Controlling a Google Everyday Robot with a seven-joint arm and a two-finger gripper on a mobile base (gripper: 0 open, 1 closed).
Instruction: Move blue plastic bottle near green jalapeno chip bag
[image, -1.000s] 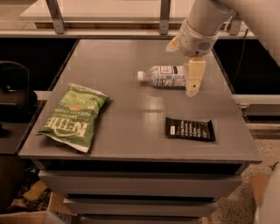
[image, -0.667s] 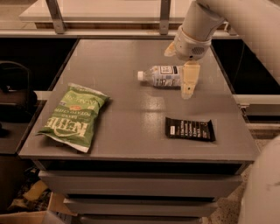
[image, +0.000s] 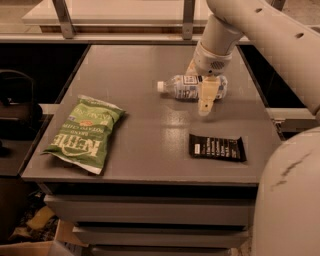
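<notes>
Clear plastic with a white cap and a pale blue-and-white label, the blue plastic bottle lies on its side toward the back right of the worktop, cap pointing left. The hand is right at it, reaching down over the end away from the cap, with part of the hand crossing in front of the label and its tip close to the surface. Whether the hand is spread around the bottle or already pinching it I cannot tell from this view. The bottle looks to be resting on the worktop, not lifted.

The robot's arm comes in from the upper right above the bottle. A flat black snack wrapper lies nearer the front edge, apart from the bottle and just forward of the hand.

The green jalapeno chip bag lies flat at the front left, well apart from the bottle, with a wide stretch of bare worktop between them.

By my reading the task is at an early stage. The approach to the bottle looks done and the grasp is the step in hand. What is left is securing the bottle, lifting it, carrying it left and forward across the worktop, and setting it down beside the bag.
</notes>
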